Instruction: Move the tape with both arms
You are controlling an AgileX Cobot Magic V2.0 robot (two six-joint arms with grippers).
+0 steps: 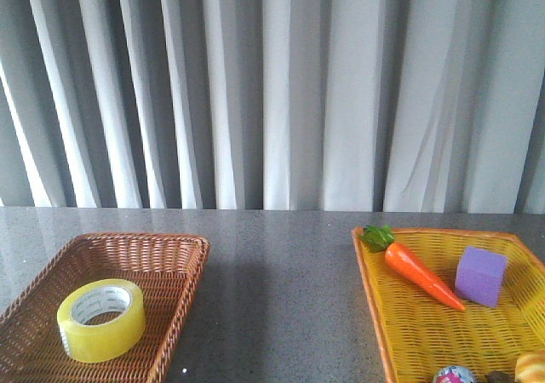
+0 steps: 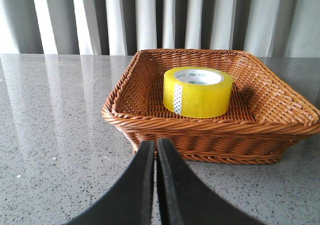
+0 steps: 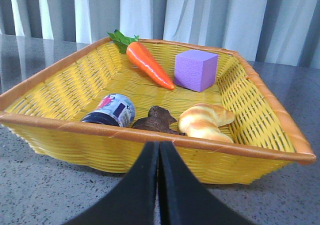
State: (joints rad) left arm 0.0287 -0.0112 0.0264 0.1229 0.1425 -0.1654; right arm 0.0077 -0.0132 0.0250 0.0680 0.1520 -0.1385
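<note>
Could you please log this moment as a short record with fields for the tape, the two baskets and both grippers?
tape: yellow roll, lying flat in the brown basket
brown basket: on the robot's left side of the grey table
yellow basket: on the right side; holds carrot, purple cube, croissant, small jar, dark brown figure
left gripper: shut, empty, in front of the brown basket
right gripper: shut, empty, in front of the yellow basket
task status: tape transferred into the brown basket
</note>
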